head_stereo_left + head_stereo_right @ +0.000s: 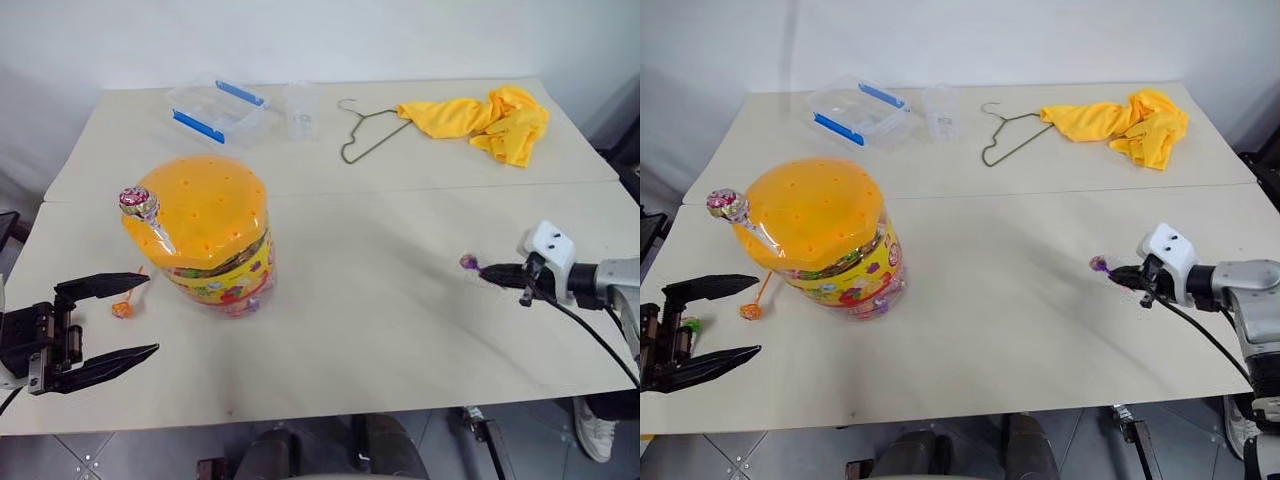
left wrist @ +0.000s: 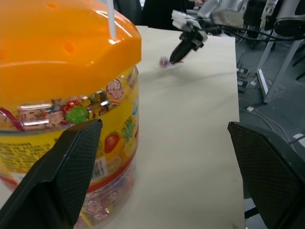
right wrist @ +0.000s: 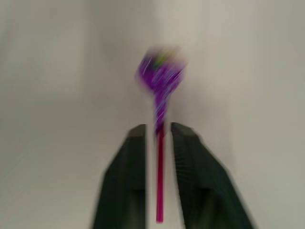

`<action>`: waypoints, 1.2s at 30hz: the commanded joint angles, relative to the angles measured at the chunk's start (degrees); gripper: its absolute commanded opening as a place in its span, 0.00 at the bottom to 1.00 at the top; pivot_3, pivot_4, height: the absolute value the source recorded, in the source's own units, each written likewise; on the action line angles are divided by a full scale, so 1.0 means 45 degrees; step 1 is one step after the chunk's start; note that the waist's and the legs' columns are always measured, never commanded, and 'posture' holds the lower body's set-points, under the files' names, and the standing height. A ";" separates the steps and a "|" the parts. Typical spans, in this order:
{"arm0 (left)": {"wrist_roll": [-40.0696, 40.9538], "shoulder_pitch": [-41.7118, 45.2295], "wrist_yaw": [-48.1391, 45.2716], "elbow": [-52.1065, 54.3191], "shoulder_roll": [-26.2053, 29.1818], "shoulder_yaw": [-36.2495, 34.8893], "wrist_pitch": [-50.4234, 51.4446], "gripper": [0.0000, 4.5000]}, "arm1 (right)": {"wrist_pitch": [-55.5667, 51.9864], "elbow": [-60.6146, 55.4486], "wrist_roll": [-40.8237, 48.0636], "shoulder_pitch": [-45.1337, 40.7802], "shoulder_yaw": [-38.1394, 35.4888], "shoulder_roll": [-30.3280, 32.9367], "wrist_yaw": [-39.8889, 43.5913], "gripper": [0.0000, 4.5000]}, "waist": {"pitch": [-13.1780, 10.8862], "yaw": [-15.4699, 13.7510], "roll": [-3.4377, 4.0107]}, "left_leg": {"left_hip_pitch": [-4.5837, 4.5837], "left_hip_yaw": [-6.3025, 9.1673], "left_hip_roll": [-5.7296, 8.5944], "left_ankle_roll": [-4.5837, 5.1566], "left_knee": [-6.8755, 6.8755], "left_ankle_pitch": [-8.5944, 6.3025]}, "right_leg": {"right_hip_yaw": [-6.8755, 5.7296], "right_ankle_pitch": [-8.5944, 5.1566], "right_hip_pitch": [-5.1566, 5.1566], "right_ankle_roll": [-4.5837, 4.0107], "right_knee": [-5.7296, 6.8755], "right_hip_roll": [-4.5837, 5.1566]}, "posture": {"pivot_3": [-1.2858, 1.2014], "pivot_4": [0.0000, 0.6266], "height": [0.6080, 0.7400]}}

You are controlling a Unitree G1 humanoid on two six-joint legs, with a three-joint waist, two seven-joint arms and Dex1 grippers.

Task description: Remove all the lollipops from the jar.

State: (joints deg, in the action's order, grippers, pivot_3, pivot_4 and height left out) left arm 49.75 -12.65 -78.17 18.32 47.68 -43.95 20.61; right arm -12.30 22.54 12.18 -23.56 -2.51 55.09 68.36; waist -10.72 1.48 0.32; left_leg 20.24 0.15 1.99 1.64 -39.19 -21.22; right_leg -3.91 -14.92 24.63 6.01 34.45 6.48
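The jar point(image 1: 215, 245) stands on the left part of the worktop point(image 1: 380, 290), a large clear plastic tub with a domed orange lid point(image 1: 205, 210) dotted with small holes and a yellow-red printed label with fruit pictures round its body. Through the clear wall, wrapped sweets show under the lid and at the base. One lollipop point(image 1: 138, 203), with a pinkish swirl-printed wrapper on a whitish stick, rises slantwise out of a hole in the lid, its head just past the lid's left edge. An orange lollipop point(image 1: 122, 309) lies flat on the worktop just left of the jar.

The purple lollipop point(image 3: 160, 72) sits between the two fingers of the right gripper point(image 1: 497, 273), low over the right side of the worktop and well apart from the jar. In the right wrist view the stick runs down the narrow gap between the fingers; whether they press on it cannot be told, since a thin gap shows on either side.

The left gripper point(image 1: 135, 315) hangs near the front left edge, fingers spread wide and holding nothing, pointing toward the jar.

Along the far edge lie a flat clear box with blue clips point(image 1: 218, 108), a small clear cup point(image 1: 301, 110), a wire hanger point(image 1: 368, 130) and a yellow cloth point(image 1: 485, 120).
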 commanded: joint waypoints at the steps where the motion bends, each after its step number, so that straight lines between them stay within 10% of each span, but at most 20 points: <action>1: 0.0389 -0.0346 0.0201 0.0364 -0.0140 -0.0602 -0.0021 1.00 | 0.0836 0.0520 0.0199 -0.0154 -0.0577 0.0366 0.0564 0.43 | 0.0000 0.0000 0.0000 | -0.0001 0.0001 0.0000 0.0000 -0.0002 0.0000 | 0.0000 0.0001 -0.0002 0.0001 0.0000 0.0000 | 0.52 0.24 1.00; 7: 0.0808 -0.0703 0.0690 0.0036 -0.0538 -0.1453 0.0084 1.00 | 0.1874 -0.0017 0.2633 -0.1132 -0.1606 -0.0518 0.2933 0.86 | -0.0007 0.0017 0.0012 | -0.0002 0.0002 -0.0001 0.0000 -0.0004 0.0000 | -0.0002 0.0002 -0.0007 0.0003 -0.0007 -0.0002 | 0.52 0.24 1.00; 15: 0.1232 -0.1712 0.1737 -0.1210 -0.1648 -0.2986 0.0175 1.00 | -0.2337 -0.5949 0.6606 -0.4429 0.0101 -0.4595 0.1600 0.86 | -0.0023 0.0031 0.0058 | -0.0012 0.0003 -0.0099 -0.0069 -0.0006 -0.0023 | -0.0017 -0.0007 0.0003 -0.0014 -0.0001 -0.0078 | 0.52 0.24 1.00; 23: 0.1489 -0.1780 0.1794 -0.1062 -0.1609 -0.2982 0.0171 1.00 | -0.4164 -0.6077 0.5307 -0.7603 0.3387 -0.8679 -0.0961 0.86 | -0.0002 -0.0243 0.0022 | 0.0019 0.0086 -0.0037 -0.0051 -0.0041 -0.0022 | -0.0073 -0.0010 -0.0005 -0.0029 0.0024 -0.0018 | 0.52 0.24 1.00; 36: 0.1395 -0.1526 0.1934 -0.0944 -0.1644 -0.2585 0.0103 1.00 | -0.4216 -0.4405 0.2982 -0.9423 0.5217 -1.1382 -0.2353 0.86 | 0.0004 0.0187 0.0012 | 0.0009 0.0105 -0.0016 -0.0048 -0.0039 -0.0023 | -0.0098 -0.0017 0.0023 -0.0041 0.0117 -0.0015 | 0.52 0.24 1.00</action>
State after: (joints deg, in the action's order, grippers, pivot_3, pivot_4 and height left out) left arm 55.08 -19.28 -69.57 12.96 40.04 -55.07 21.75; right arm -31.60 2.32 27.59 -65.22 19.84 4.87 59.04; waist -10.70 2.32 0.38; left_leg 20.26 0.60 1.92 1.42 -39.34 -21.32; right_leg -4.35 -15.01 24.75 5.81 35.00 6.42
